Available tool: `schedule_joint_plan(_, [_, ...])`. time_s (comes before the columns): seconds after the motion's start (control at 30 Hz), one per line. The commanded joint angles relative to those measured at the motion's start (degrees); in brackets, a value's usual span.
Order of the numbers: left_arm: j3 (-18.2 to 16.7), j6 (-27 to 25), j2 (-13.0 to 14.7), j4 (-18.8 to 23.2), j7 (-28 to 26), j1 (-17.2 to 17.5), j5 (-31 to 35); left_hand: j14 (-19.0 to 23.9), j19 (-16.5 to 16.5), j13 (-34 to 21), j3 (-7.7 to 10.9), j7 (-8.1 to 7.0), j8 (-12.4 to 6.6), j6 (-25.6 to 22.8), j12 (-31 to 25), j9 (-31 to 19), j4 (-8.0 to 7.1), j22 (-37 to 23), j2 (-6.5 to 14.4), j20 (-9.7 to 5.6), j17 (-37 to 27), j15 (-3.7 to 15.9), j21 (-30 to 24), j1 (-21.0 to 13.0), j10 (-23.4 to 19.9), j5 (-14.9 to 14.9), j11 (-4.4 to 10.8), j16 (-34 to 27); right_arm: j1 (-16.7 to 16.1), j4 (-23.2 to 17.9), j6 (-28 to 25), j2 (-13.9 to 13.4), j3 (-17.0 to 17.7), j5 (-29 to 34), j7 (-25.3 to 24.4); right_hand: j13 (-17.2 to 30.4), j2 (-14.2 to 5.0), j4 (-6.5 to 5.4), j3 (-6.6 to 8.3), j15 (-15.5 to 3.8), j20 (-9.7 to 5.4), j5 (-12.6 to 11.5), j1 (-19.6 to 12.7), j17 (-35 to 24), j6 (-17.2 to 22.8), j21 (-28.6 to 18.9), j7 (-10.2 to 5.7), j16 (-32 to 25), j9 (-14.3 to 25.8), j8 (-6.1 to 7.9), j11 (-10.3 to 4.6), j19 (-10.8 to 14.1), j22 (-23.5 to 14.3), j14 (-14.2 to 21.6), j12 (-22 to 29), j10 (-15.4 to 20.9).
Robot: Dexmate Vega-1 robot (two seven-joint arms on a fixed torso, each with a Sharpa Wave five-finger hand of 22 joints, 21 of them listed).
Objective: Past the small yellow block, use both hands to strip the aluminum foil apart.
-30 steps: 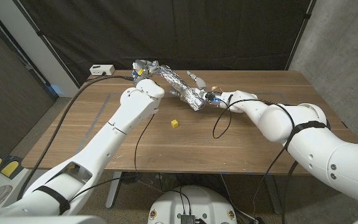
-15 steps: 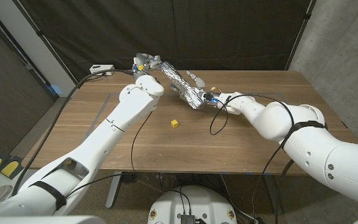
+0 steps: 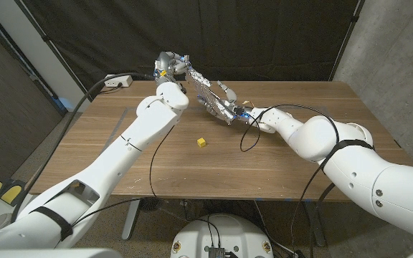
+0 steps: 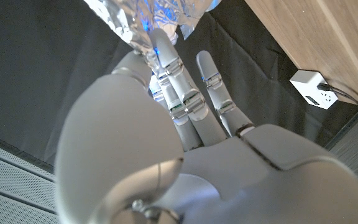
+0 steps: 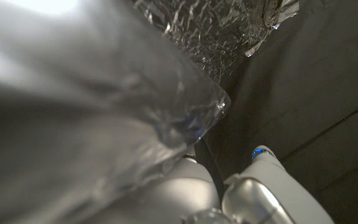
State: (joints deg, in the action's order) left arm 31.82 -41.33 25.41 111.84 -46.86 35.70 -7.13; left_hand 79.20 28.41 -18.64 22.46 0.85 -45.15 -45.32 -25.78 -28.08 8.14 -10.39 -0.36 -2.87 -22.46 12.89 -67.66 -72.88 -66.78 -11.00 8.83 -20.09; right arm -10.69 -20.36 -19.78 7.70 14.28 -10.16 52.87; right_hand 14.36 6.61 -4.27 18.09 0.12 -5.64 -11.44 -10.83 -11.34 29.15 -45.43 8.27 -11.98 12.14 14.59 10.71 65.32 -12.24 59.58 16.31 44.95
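From the head view, the aluminum foil (image 3: 210,98) hung in the air above the far part of the tabletop (image 3: 278,168), past the small yellow block (image 3: 201,142), which sat alone on the wood nearer the robot. The foil's long axis ran on a slant, from the left hand (image 3: 172,66) at its far, upper end down to the right hand (image 3: 229,106) at its near, lower end, so each hand held one end and the sheet stretched between them. The pull to come would, I judged, have to run along that slant, the left hand drawing away toward the far edge and the right hand drawing back toward the robot's right. In the left wrist view, the left hand (image 4: 185,106) showed its fingers (image 4: 166,62) lying close together and reaching to the crinkled foil (image 4: 143,17), gripping its edge as far as could be seen. In the right wrist view, the foil (image 5: 210,31) lay close over the lens, much of it blurred; the grip of the right hand itself could not be made out there, though the head view showed it holding the foil's lower end.
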Motion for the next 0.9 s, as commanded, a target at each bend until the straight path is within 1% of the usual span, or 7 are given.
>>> schedule_joint_plan(0.03, [0.5,1.9,-0.7,-0.2,0.4,-0.2,3.3,0.0,-0.2,-0.3,0.14,0.14,-0.46,0.3,0.0,-0.2,-0.32,0.0,0.2,-2.16,-0.1,0.25,-0.3,-0.4,-0.8,-0.3,1.13,0.1,-0.1,0.1,0.1,0.9,4.2,3.3,-0.2,0.1,0.31,-0.18,-0.33,0.05,0.53,0.2,0.8,-0.2,-0.3,0.2,-0.25,0.1,0.1,-0.29,-0.14,0.1,0.1,-0.5,-0.1,-0.4])
schedule_joint_plan(0.17, [0.4,2.3,-1.0,-0.2,0.6,-0.3,3.9,0.0,-0.3,-0.4,0.14,0.13,-0.78,0.3,0.2,-0.2,-0.36,0.0,0.3,-2.18,-0.1,0.26,-0.3,-0.4,-0.8,-0.3,1.09,0.1,-0.1,0.0,0.1,0.9,4.9,3.8,0.0,0.1,0.33,-0.32,-0.45,0.11,0.55,0.2,1.1,-0.2,-0.3,0.2,-0.24,0.1,0.1,-0.33,-0.12,0.1,0.1,-0.6,-0.1,-0.4])
schedule_joint_plan(0.3, [0.3,2.6,-1.2,0.0,1.0,-0.3,4.4,0.0,-0.3,-0.6,0.12,0.17,-1.07,0.4,0.2,-0.3,-0.39,0.0,0.3,-2.32,-0.2,0.25,-0.3,-0.3,-0.8,-0.3,1.05,0.2,-0.1,0.0,0.0,0.8,5.1,4.1,0.5,0.1,0.31,-0.53,-0.61,0.22,0.59,0.2,1.5,-0.3,-0.9,0.3,-0.33,0.2,0.2,-0.66,-0.03,0.2,0.2,-1.0,-0.3,-0.9])
schedule_joint_plan(0.8, [0.3,5.1,-1.1,1.2,2.3,0.4,6.9,0.0,-0.4,-1.1,0.14,-0.04,-2.06,0.8,0.4,-0.4,-0.46,0.1,0.4,-2.34,-0.3,0.27,-0.4,-0.3,-1.3,-0.3,1.0,0.3,-0.4,0.0,0.4,1.1,6.6,4.6,1.0,0.2,0.19,-0.81,-0.79,0.24,0.88,0.1,2.0,-0.3,-0.9,0.5,-0.28,0.2,0.2,-0.74,0.02,0.1,0.3,-1.2,-0.3,-1.0])
schedule_joint_plan(0.9, [0.3,5.6,-1.1,1.6,2.3,0.7,7.6,0.0,-0.4,-1.2,0.16,0.13,-2.22,0.9,0.4,-0.4,-0.46,0.1,0.4,-2.37,-0.3,0.27,-0.4,-0.3,-1.4,-0.3,0.94,0.3,-0.5,0.0,0.4,1.1,6.6,4.7,1.3,0.2,0.16,-0.84,-0.81,0.17,0.86,0.1,2.1,-0.3,-0.9,0.5,-0.32,0.2,0.2,-0.75,0.05,0.1,0.3,-1.2,-0.3,-0.9])
